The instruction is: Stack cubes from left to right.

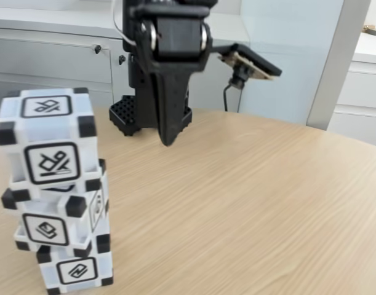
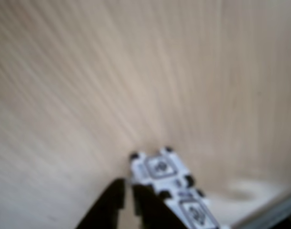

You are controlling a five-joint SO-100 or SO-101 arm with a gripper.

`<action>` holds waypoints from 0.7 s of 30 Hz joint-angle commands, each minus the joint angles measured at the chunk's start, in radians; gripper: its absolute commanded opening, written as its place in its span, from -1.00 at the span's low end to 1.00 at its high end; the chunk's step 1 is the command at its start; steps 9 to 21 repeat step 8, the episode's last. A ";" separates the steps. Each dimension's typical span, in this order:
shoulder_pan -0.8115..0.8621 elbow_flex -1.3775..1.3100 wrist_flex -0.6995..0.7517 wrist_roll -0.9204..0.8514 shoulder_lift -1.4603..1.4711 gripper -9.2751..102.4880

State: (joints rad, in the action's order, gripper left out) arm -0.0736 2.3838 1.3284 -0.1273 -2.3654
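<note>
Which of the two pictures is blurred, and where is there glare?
Wrist view: blurred throughout, wood grain smeared, the white black-cornered plastic cubes soft, a pale glare patch on the wooden table. Fixed view: sharper, evenly lit, black gripper clear.

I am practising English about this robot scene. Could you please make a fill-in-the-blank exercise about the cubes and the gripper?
1. The stack holds ___ cubes.
2. The gripper holds ___.
3. In the fixed view, the stack stands to the ___ of the gripper.
4. The table is made of light ___.

Missing words: three; nothing; left; wood
</note>
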 commanded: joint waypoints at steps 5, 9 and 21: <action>0.017 -0.003 -0.015 -0.021 -0.006 -0.84; 0.017 -0.003 -0.015 -0.038 -0.006 -0.84; 0.017 -0.003 -0.015 -0.038 -0.006 -0.84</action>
